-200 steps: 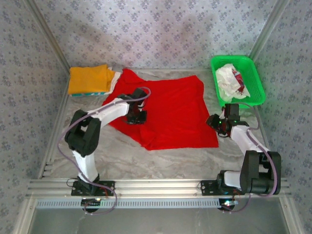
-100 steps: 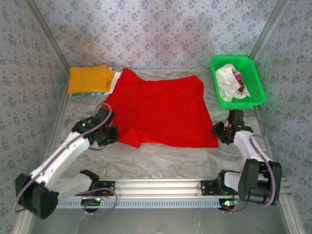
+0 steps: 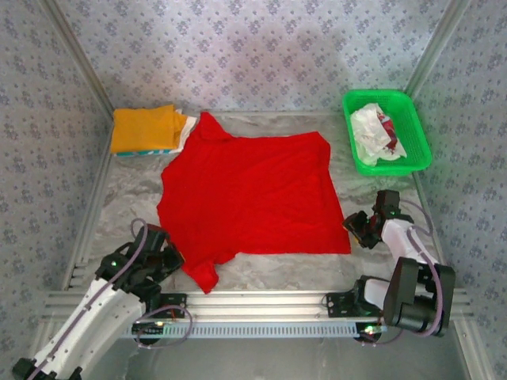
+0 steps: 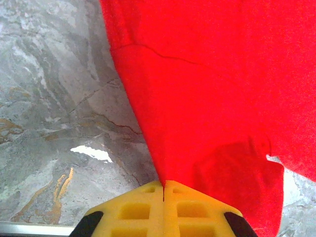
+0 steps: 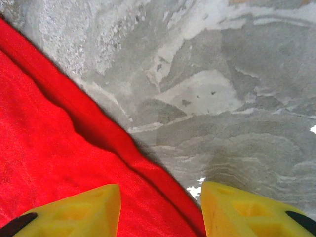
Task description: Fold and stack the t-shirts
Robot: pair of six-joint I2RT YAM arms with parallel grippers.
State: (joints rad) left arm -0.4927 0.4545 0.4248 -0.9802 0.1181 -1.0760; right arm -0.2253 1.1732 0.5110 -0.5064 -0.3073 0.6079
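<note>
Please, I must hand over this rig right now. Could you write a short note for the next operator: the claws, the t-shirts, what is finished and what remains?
Left claw: shut on the near-left corner of the red t-shirt.
Right claw: open, low over that shirt's near-right edge, holding nothing.
The red t-shirt lies spread nearly flat in the middle, unfolded.
Done: a folded stack at the far left, with the orange-yellow t-shirt on top.
Left: fold and stack the red one, then the crumpled white t-shirt with red marks in the green basket.
</note>
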